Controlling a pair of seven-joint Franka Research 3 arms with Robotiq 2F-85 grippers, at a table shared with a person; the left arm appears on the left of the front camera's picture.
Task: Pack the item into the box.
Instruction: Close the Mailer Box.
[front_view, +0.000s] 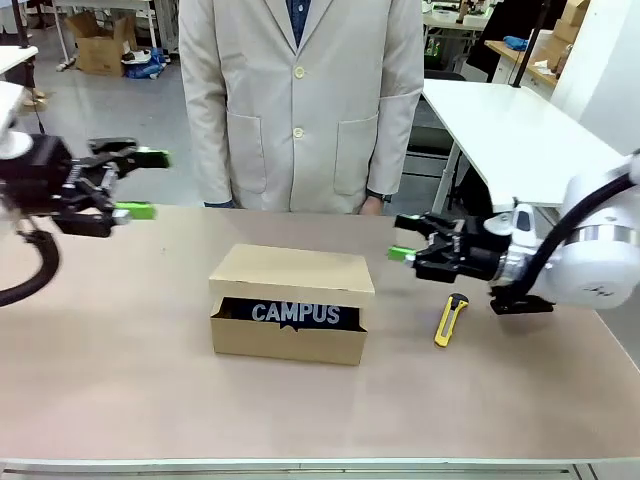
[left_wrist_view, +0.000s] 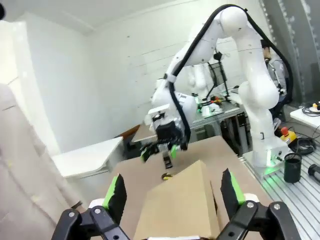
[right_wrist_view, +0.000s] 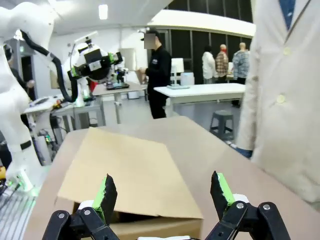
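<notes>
The pouch (front_view: 297, 313) lies inside the box (front_view: 290, 345) at the middle of the table (front_view: 120, 390). Its long axis runs parallel to the table's near edge, and its white CAMPUS lettering stands upright, facing that edge through the gap under the lid flap (front_view: 292, 268). Open table lies all round the box. A yellow utility knife (front_view: 450, 320) lies toward the right edge. My left claw (front_view: 147, 184) hangs wide open near the far left corner, my right claw (front_view: 403, 237) wide open off the box's right end, both apart from the pouch
</notes>
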